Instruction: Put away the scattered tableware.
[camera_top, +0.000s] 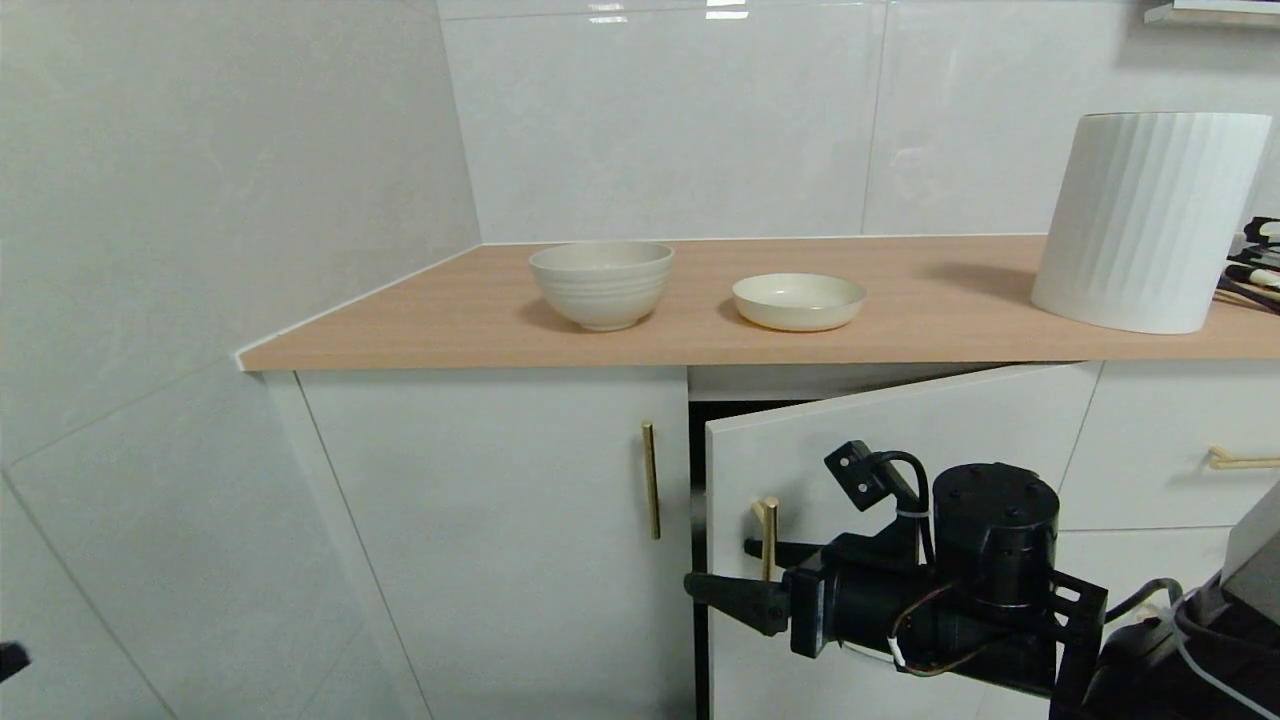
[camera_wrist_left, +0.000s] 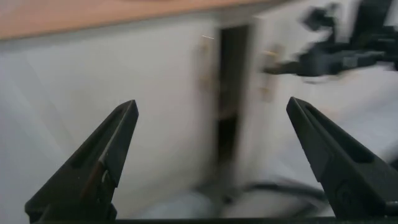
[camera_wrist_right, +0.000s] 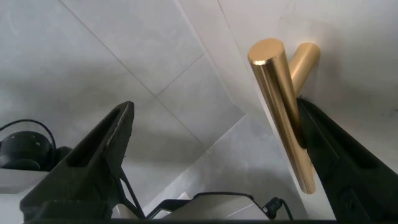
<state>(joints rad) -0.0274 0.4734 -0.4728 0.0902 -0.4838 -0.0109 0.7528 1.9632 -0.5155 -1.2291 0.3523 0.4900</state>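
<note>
Bowl, dish on counter | right gripper wide astride door handle (door ajar) | left gripper wide

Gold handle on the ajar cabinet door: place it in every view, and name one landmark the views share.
Head view: the gold handle stands at the edge of the ajar door, low centre, between the fingers of the right gripper.
Left wrist view: the handle is blurred, on the door, next to the far-off right gripper.
Right wrist view: the handle is close up, beside one gripper finger.
Shared landmark: the right gripper.
</note>
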